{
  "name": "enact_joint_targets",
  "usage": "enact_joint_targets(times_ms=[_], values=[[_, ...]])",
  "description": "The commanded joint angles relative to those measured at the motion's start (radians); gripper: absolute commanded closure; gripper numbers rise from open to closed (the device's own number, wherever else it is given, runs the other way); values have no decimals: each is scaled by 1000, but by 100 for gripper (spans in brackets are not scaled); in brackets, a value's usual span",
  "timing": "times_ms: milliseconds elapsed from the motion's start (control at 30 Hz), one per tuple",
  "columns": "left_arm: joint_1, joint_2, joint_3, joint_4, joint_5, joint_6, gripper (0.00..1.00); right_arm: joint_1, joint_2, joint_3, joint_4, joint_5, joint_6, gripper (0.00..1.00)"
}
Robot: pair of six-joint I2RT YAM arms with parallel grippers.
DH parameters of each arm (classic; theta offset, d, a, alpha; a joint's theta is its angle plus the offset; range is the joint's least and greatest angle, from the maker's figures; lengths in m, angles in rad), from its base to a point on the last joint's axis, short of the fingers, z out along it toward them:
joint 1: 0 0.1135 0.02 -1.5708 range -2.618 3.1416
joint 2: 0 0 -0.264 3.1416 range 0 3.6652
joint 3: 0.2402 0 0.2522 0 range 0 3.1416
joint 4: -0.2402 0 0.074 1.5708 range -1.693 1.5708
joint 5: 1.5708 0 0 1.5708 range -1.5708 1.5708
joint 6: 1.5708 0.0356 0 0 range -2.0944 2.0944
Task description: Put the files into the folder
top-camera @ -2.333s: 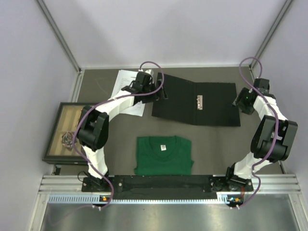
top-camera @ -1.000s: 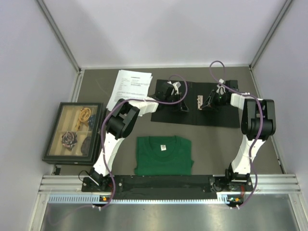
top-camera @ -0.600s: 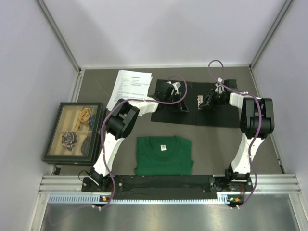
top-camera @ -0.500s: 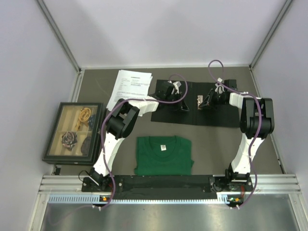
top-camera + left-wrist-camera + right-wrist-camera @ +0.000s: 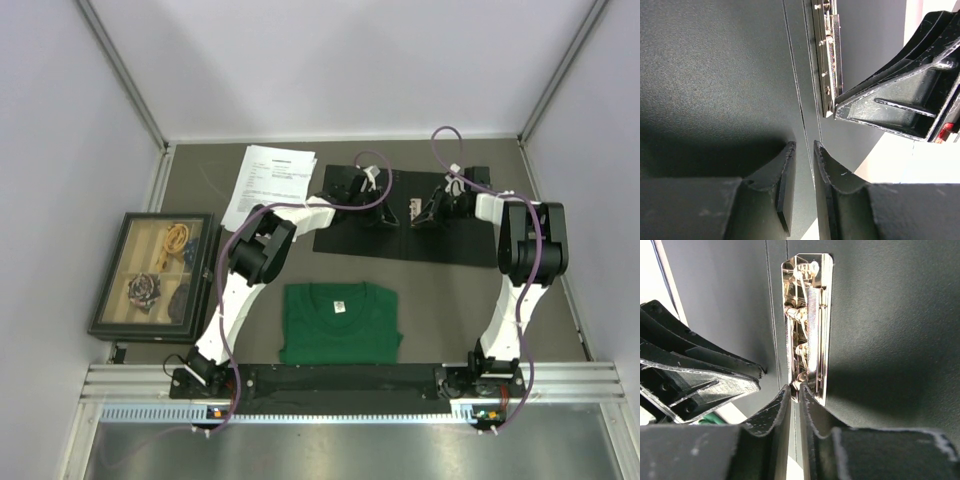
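Note:
The folder lies open on the table with its black inner faces up. Its metal clip sits near the spine. The files, white printed sheets, lie to the left of it, untouched. My left gripper presses down on the folder beside the spine crease; its jaws stand a narrow gap apart with nothing between them. My right gripper meets it from the right. Its fingertips are pinched on the lower lever end of the clip.
A folded green T-shirt lies in front of the folder. A dark-framed compartment box stands at the left edge. Grey walls close in the table at the back and sides. The two grippers' fingers nearly touch over the spine.
Both arms have come in from the folder's outer edges to its middle. In the last second the right jaws have narrowed onto the clip's lever, and the left gripper has edged right.

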Motion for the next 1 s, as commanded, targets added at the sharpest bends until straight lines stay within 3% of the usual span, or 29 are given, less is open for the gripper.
enact_joint_targets(times_ms=[0,67,200,333,500,633,833,967], values=[[-1,23,13,3,-7,-14,75,10,11,25,13,-1,-22,93],[-1,19,2,1,-21,-14,76,10,14,35,-7,11,-26,100],[5,12,-15,-39,-46,-16,84,18,14,61,-89,95,-71,100],[19,2,-48,-30,-49,-25,86,23,26,64,-154,194,-85,100],[2,-12,31,-42,-17,15,80,30,2,32,-123,166,-58,100],[-1,-46,36,-45,-30,2,79,88,8,10,-44,42,16,100],[1,-55,24,-53,-57,21,79,142,17,24,-39,48,34,100],[1,-28,-1,-65,-64,15,82,142,17,44,-121,132,-2,100]])
